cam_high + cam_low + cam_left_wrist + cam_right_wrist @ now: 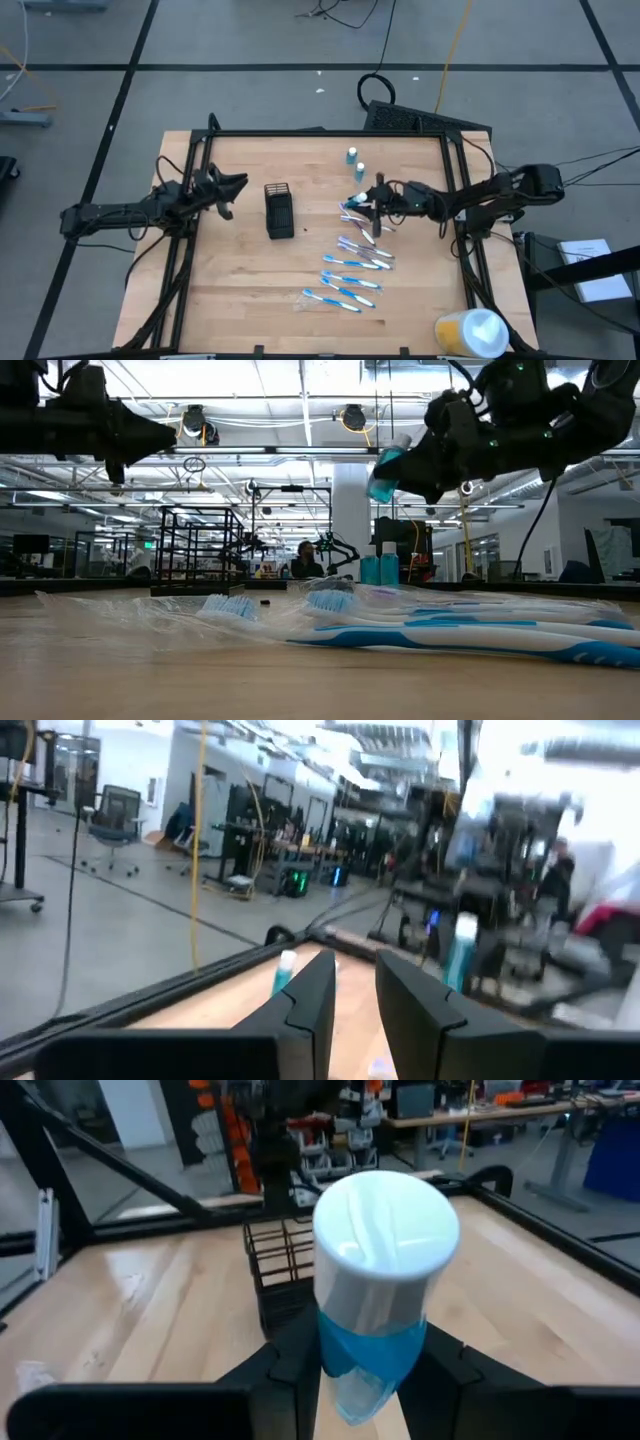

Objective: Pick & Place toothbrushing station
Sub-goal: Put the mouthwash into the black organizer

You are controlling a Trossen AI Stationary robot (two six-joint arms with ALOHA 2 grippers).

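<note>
The black mesh holder stands upright on the wooden table, left of centre; it also shows in the right wrist view. Several blue-and-white toothbrushes lie flat on clear wrap near the middle; they fill the front of the low view. Two small blue-and-white tubes stand upright at the far middle. My right gripper is shut on a third tube, above the toothbrushes and right of the holder. My left gripper is left of the holder, raised, its fingers a narrow gap apart and empty. My right gripper pinches the tube's blue lower body between its two fingers, one on each side. The white cap points away from the fingers, toward the wrist camera. In the low view the tube is lifted clear of the table and tilted, cap uppermost.
A yellow-and-white round container lies at the table's near right corner. A black frame runs round the table's far and side edges. Bare wood lies at the near left.
</note>
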